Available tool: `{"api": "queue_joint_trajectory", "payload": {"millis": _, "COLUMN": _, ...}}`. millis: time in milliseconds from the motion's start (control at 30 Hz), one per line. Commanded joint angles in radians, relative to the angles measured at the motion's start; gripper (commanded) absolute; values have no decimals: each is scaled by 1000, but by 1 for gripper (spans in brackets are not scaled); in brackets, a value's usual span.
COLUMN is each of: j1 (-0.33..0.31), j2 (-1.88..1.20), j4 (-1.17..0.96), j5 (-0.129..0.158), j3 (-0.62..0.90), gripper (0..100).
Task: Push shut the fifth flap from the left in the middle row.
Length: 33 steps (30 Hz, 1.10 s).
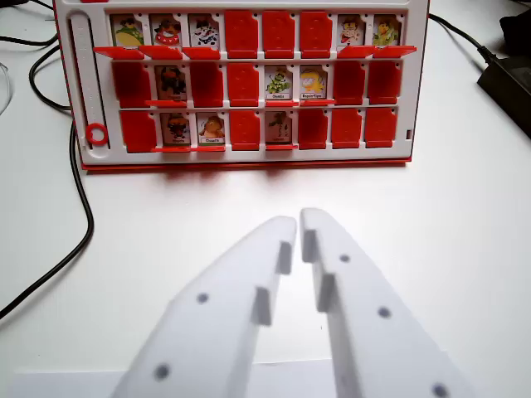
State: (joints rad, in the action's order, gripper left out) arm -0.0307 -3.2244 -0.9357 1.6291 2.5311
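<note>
Across the white surface [431, 215], a red-and-white game board [245, 83] stands at the far edge, its three rows of flaps facing the camera. Middle row, fifth from the wrist view's left, the flap [277, 84] is open, showing a character card, just beside another open one on its right. Black cables [79, 199] trail on the wrist view's left, and a dark object [508, 79] sits at the right edge. Nearer the camera, the white tool [298, 225] hangs well short of the board, its tips nearly pressed together around nothing.
</note>
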Motion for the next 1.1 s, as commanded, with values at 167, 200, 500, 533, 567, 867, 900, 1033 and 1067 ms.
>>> {"api": "queue_joint_trajectory", "payload": {"millis": 167, "j1": 2, "j2": 0, "j4": -25, "j5": 5, "j3": -40, "gripper": 0}}
{"api": "queue_joint_trajectory", "payload": {"millis": 200, "j1": 2, "j2": 0, "j4": -25, "j5": 5, "j3": -40, "gripper": 0}}
{"api": "queue_joint_trajectory", "payload": {"millis": 500, "j1": 2, "j2": 0, "j4": -26, "j5": 3, "j3": -38, "gripper": 0}}
{"api": "queue_joint_trajectory", "payload": {"millis": 533, "j1": 2, "j2": 0, "j4": -28, "j5": 3, "j3": -38, "gripper": 0}}
{"api": "queue_joint_trajectory", "payload": {"millis": 567, "j1": 2, "j2": 0, "j4": -31, "j5": 3, "j3": -38, "gripper": 0}}
{"api": "queue_joint_trajectory", "payload": {"millis": 867, "j1": -5, "j2": 28, "j4": -23, "j5": 0, "j3": -41, "gripper": 0}}
{"api": "queue_joint_trajectory", "payload": {"millis": 900, "j1": -5, "j2": 31, "j4": -21, "j5": 0, "j3": -41, "gripper": 0}}
{"api": "queue_joint_trajectory", "payload": {"millis": 1033, "j1": -6, "j2": 44, "j4": -17, "j5": 0, "j3": -43, "gripper": 0}}
{"api": "queue_joint_trajectory", "payload": {"millis": 1067, "j1": -6, "j2": 51, "j4": -14, "j5": 0, "j3": -44, "gripper": 0}}
